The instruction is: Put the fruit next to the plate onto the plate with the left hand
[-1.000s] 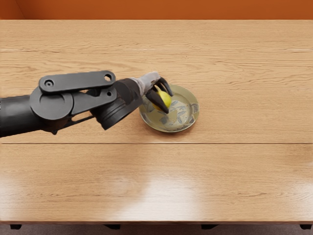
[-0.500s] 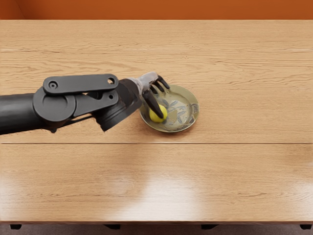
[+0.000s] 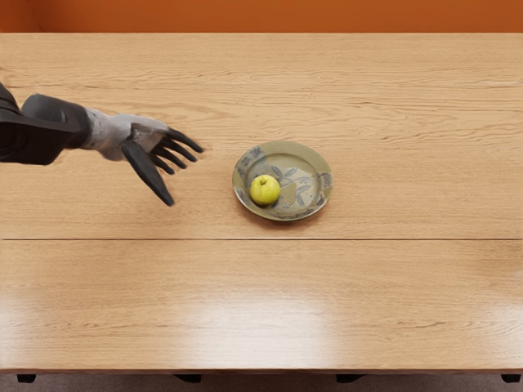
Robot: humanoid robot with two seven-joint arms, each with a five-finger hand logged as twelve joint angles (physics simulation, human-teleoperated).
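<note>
In the head view, your fruit (image 3: 264, 189) was small, round and yellow-green with a dark stem dimple, lying in the plate's (image 3: 319, 175) left half. Your left hand (image 3: 151, 151) hung well left of the plate, fingers spread and empty. Half a second before, it had reached over the plate's left rim.

Glossy wooden table (image 3: 368, 278), glazed patterned plate (image 3: 315, 163), smooth-skinned yellow fruit (image 3: 265, 189)

You had a wooden table (image 3: 368, 302) with pale grain running side to side and a seam across its width; directly on it sat a patterned plate (image 3: 283, 216), near the middle, just beyond that seam
</note>
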